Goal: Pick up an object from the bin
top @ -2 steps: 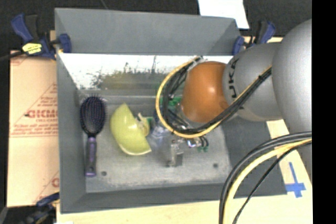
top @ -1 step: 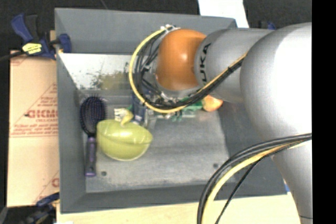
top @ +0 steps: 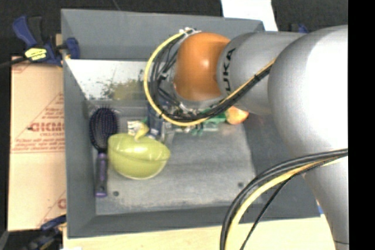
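Note:
My gripper (top: 159, 123) hangs below the orange wrist cover, low over the middle of the bin. Right at its left side lies a small yellow and white thing (top: 137, 129). Just below that sits a yellow-green bowl-shaped thing (top: 138, 156), whose upper rim comes close to the gripper. A flat green thing (top: 213, 122) lies to the right of the gripper, partly hidden under the arm.
A dark blue hairbrush (top: 103, 128) with a purple handle lies along the bin's left wall. A small orange-pink ball (top: 237, 116) peeks out under the arm at the right. The arm covers the bin's right and back parts.

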You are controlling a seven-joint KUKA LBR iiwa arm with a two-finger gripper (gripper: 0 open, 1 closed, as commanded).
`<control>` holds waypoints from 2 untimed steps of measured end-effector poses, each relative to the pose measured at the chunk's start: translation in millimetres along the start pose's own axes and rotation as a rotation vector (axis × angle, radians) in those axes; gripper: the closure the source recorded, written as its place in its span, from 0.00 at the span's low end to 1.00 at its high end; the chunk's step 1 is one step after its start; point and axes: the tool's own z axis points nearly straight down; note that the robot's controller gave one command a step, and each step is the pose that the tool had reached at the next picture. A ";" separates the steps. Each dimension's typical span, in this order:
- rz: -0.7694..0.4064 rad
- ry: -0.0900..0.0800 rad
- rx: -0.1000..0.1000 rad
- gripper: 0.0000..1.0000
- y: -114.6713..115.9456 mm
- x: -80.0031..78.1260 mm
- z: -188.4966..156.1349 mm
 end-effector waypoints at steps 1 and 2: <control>0.000 0.016 0.000 1.00 -0.5 3.6 -24.3; 0.001 0.005 0.001 1.00 -1.2 0.0 -56.0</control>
